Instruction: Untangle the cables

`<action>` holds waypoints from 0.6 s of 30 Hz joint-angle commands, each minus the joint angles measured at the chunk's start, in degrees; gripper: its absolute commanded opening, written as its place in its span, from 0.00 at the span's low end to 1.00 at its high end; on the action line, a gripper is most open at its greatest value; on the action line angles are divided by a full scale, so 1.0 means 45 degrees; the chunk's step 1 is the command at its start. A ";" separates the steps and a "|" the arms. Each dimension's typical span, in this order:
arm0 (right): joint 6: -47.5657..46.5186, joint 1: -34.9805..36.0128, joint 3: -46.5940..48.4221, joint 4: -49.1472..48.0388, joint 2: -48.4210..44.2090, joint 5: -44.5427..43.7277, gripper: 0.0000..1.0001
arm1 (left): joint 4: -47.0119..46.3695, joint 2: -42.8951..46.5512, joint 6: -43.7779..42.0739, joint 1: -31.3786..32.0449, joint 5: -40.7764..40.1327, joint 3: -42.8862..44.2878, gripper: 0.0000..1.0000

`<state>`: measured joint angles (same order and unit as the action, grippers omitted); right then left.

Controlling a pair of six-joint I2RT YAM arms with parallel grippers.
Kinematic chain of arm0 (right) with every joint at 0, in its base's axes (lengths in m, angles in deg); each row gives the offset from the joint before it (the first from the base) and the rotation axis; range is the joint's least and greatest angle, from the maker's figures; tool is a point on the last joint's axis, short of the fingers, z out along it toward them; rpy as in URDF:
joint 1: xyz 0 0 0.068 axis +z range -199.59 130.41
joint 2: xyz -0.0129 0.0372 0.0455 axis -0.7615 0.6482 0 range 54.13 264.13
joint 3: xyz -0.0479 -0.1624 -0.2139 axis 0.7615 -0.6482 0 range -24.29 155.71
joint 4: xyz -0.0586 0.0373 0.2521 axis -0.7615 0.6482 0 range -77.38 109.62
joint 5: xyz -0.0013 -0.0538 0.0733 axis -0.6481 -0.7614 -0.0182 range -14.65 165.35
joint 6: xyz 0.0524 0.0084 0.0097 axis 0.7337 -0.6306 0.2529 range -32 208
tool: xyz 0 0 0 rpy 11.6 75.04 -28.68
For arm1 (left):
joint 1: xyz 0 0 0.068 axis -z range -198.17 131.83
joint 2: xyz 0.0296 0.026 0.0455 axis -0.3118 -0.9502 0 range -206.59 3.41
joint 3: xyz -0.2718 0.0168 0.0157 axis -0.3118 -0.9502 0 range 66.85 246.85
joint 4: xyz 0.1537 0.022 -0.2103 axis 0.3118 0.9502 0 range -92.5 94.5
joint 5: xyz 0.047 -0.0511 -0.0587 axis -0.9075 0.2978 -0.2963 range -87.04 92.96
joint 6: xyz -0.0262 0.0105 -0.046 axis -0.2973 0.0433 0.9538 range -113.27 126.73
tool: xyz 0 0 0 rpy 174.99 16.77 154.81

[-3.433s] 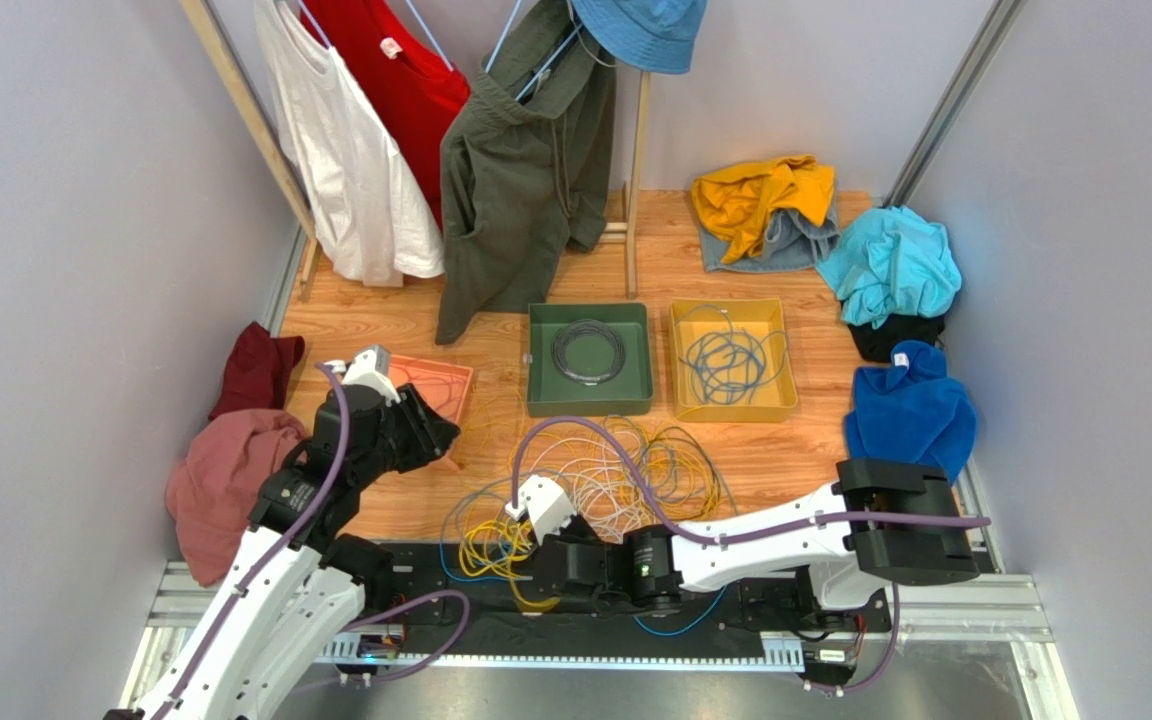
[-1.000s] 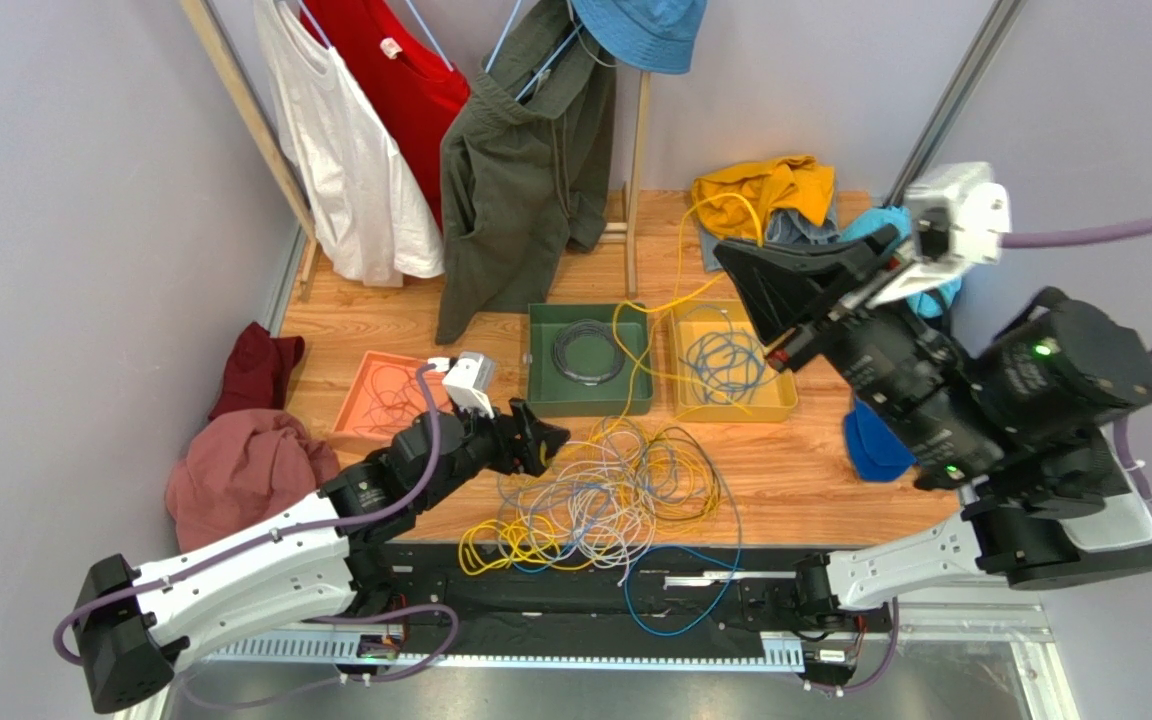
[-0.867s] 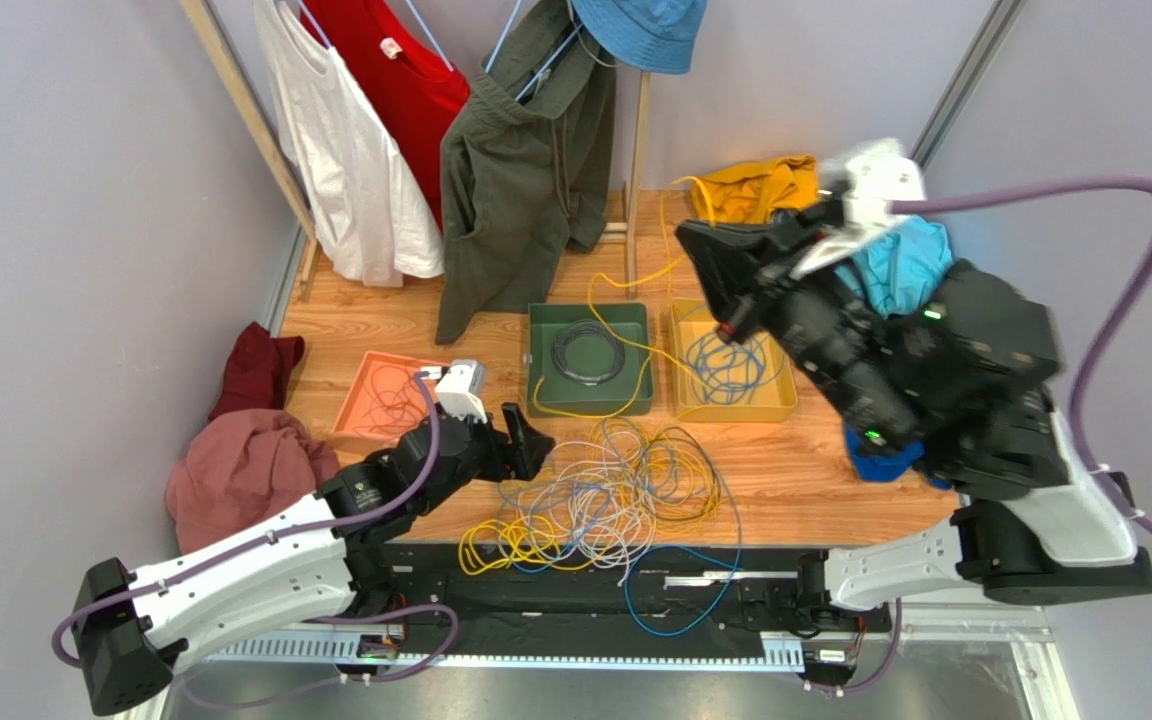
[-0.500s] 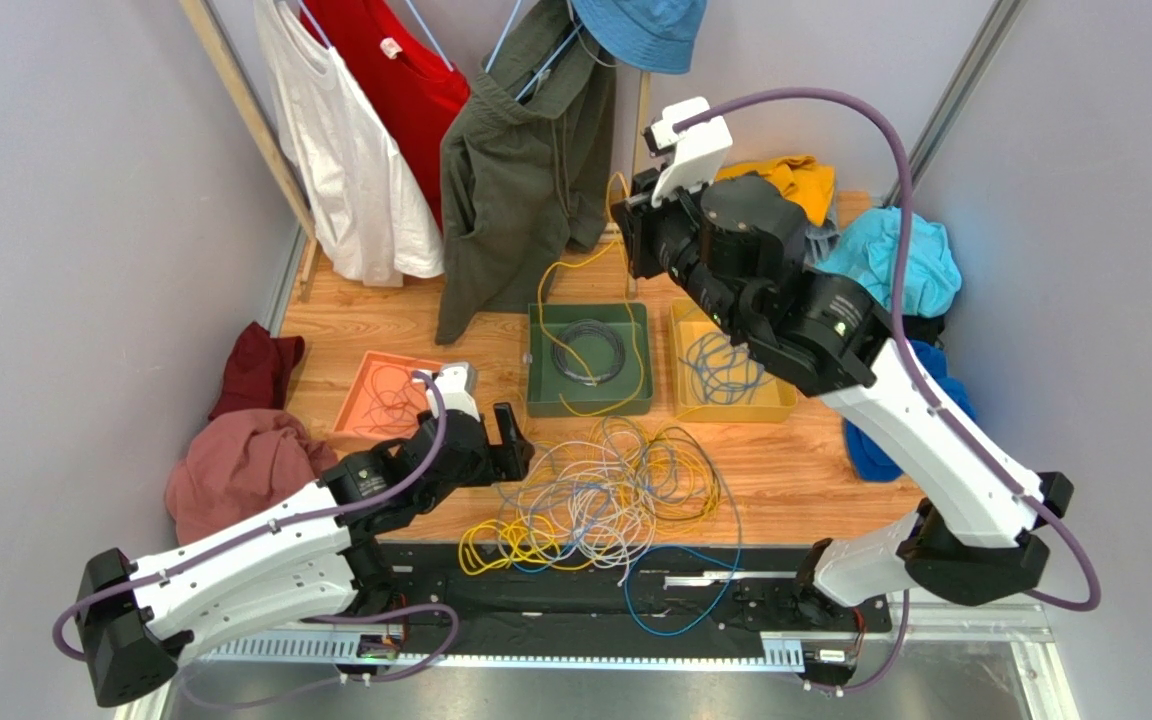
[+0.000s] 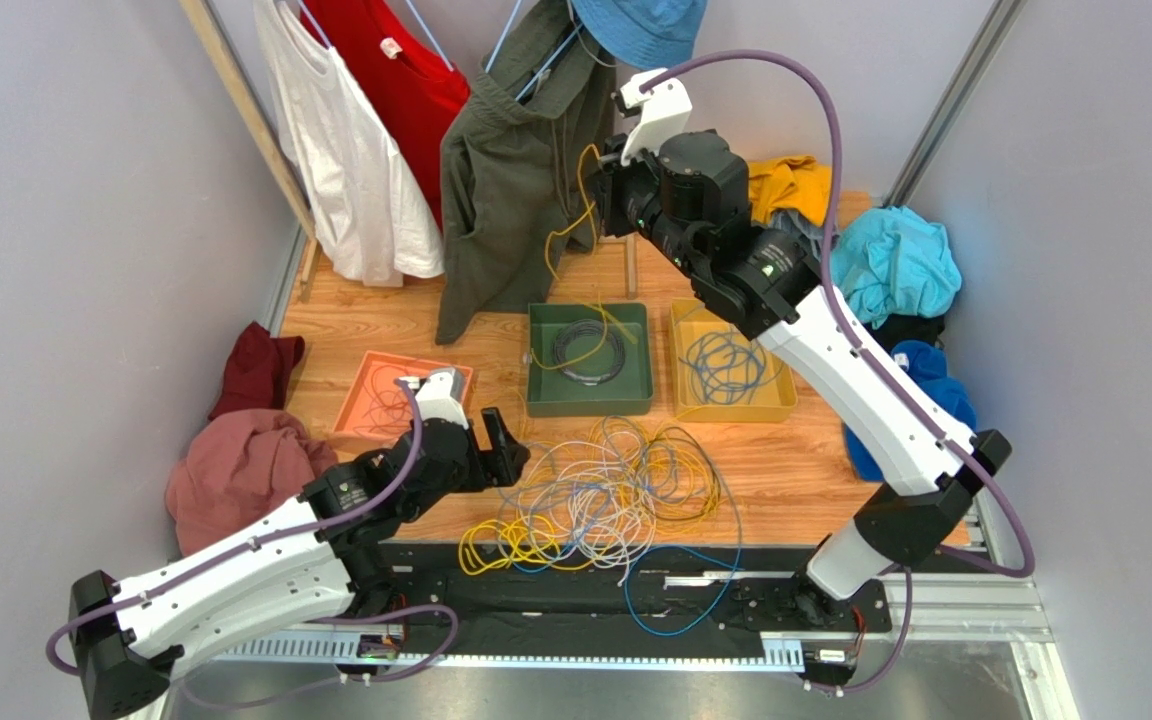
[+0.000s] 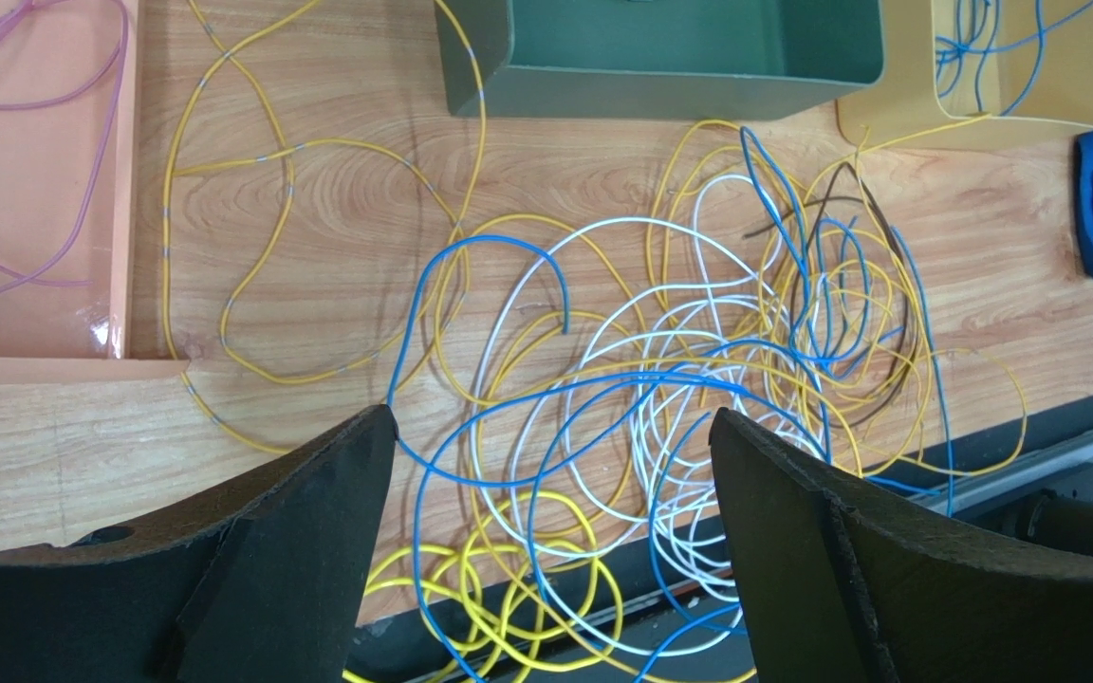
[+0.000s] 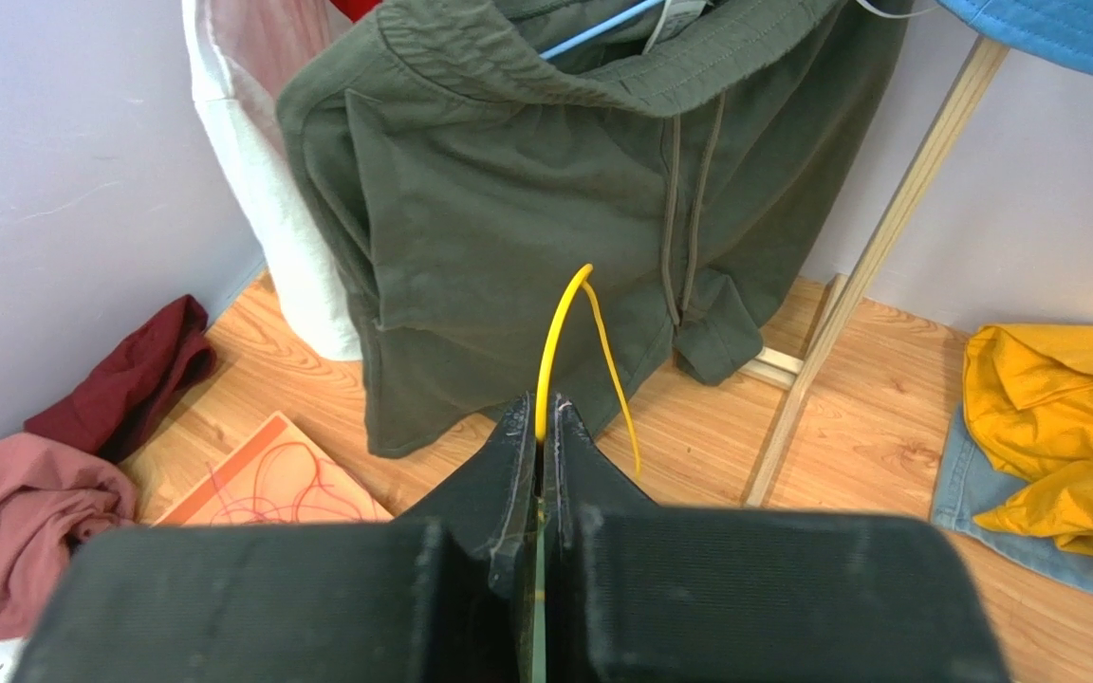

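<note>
Right pincer (image 7: 540,413) clamps a yellow cable (image 7: 554,330), the pinched stretch hidden; left pincer (image 6: 552,427) gapes.

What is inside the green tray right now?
A dark coiled cable lies in the green tray, and a yellow cable hanging from the right gripper trails over it. The floor around them is bare.

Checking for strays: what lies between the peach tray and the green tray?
A yellow cable loops across the bare wooden table there, shown in the left wrist view.
</note>
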<state>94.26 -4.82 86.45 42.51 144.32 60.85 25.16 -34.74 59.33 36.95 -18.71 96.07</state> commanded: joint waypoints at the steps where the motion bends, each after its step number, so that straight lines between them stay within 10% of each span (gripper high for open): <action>1: 0.0190 -0.0145 -0.0286 -0.0860 0.0133 0.0352 0.00 | -0.0326 0.0080 -0.0009 0.0058 0.0187 -0.0202 0.90; 18: 0.1850 -0.0692 -0.7514 -0.4570 -0.0061 0.0702 0.00 | -0.0522 0.0216 -0.0028 0.0058 0.0578 -0.0574 0.89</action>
<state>99.29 -7.86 57.01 29.40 145.68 62.59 24.26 -34.68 59.35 36.95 -16.38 93.47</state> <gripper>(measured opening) 0.011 0.891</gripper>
